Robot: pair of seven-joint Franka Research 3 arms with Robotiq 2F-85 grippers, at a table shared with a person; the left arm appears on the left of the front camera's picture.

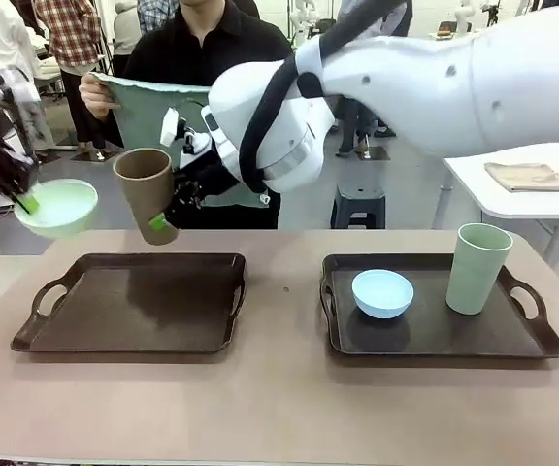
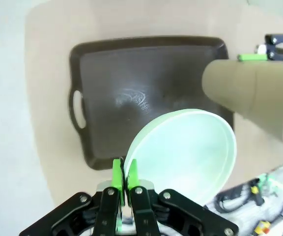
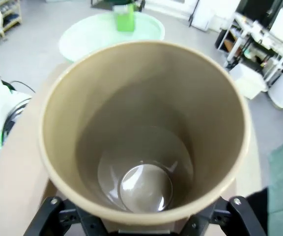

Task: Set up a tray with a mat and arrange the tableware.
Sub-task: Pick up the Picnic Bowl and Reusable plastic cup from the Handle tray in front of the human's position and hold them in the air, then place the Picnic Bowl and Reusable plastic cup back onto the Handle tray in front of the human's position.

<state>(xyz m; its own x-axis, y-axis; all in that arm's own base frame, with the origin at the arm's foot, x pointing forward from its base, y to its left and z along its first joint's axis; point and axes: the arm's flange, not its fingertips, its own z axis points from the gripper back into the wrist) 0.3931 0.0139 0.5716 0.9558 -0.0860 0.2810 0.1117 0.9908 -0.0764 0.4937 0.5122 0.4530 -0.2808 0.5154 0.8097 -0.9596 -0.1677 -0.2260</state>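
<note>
Left gripper: clamps fully closed on rim of green bowl, far left of frame. Right gripper: grips brown cup, jaws spread around it, above tray at lower left. Probably holds both clear so mat goes down first.

The dark brown handled left tray lies bare, open from above and from the near side; a tan-brown tall cup and a pale green round bowl hang by its far-left corner; the right tray holds a light blue bowl and a pale green cup; the white right arm crosses above it.
</note>
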